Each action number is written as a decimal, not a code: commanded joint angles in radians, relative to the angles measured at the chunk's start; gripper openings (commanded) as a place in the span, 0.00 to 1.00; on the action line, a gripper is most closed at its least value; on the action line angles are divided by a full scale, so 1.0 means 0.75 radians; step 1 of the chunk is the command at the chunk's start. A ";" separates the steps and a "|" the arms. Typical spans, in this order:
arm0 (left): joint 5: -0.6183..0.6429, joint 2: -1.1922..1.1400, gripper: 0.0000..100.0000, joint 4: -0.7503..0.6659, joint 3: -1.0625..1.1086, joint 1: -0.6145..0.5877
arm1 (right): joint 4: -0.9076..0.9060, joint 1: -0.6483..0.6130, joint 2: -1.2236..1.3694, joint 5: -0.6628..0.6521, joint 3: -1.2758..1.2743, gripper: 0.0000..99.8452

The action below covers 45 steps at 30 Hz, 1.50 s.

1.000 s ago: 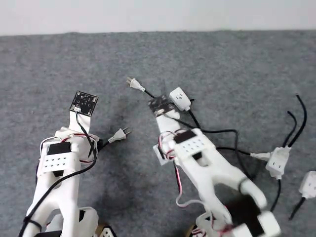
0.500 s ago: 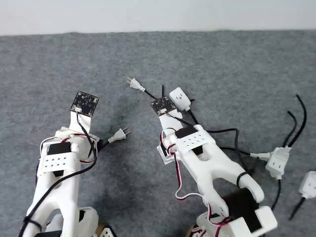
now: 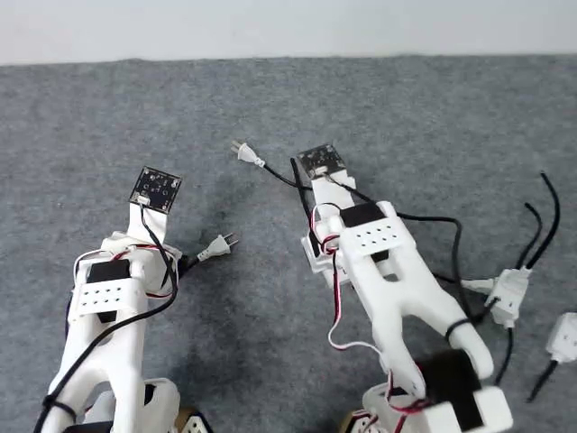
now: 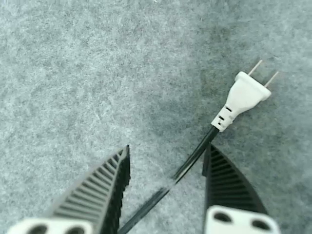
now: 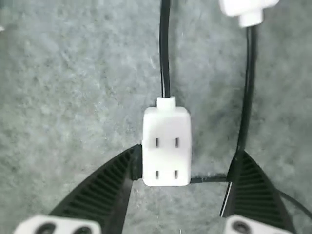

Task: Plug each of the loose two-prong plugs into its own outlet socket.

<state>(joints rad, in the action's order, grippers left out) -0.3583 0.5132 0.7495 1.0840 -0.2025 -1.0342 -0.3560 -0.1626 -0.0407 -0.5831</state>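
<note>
A white two-prong plug (image 4: pixel 243 93) lies on the grey carpet just ahead of my left gripper (image 4: pixel 167 151), which is open with the plug's black cable (image 4: pixel 192 158) running between its fingers. The same plug (image 3: pixel 219 245) shows beside the left arm in the high view. A second plug (image 3: pixel 243 152) lies farther back. My right gripper (image 5: pixel 187 153) is open around a white outlet socket (image 5: pixel 166 146), which rests against one finger (image 5: pixel 114 183). In the high view the right arm (image 3: pixel 374 239) covers that socket.
Two more white sockets (image 3: pixel 507 293) (image 3: pixel 563 336) with black cables lie at the right edge. Another black cable (image 5: pixel 248 83) runs past the right gripper from a white connector piece (image 5: pixel 243 9). Open carpet stretches at the back and far left.
The right arm has swung to the right and forward, coming over the white socket, which it now covers in the high view. The left arm and both plugs have stayed put.
</note>
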 commanded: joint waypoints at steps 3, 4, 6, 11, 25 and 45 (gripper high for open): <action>-0.014 0.025 0.23 -0.041 -0.003 0.008 | -0.021 -0.011 -0.193 0.051 0.008 0.24; -0.014 0.025 0.23 -0.041 -0.003 0.008 | -0.011 -0.024 -0.202 0.049 -0.006 0.21; -0.008 0.025 0.23 -0.041 -0.003 0.010 | 0.052 -0.044 -0.210 0.045 -0.068 0.10; 0.096 0.027 0.23 0.029 -0.001 0.135 | 0.191 -0.040 -0.210 -0.033 -0.194 0.09; 0.360 0.035 0.23 0.117 -0.009 0.268 | 0.345 -0.050 -0.001 -0.119 -0.219 0.27; 0.407 0.035 0.23 0.119 -0.013 0.203 | 0.073 -0.412 0.040 0.346 0.055 0.01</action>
<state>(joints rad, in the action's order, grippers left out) -0.0667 0.5132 0.8539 1.0871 -0.0399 -0.9574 -0.5294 -0.0537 0.1404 -0.5923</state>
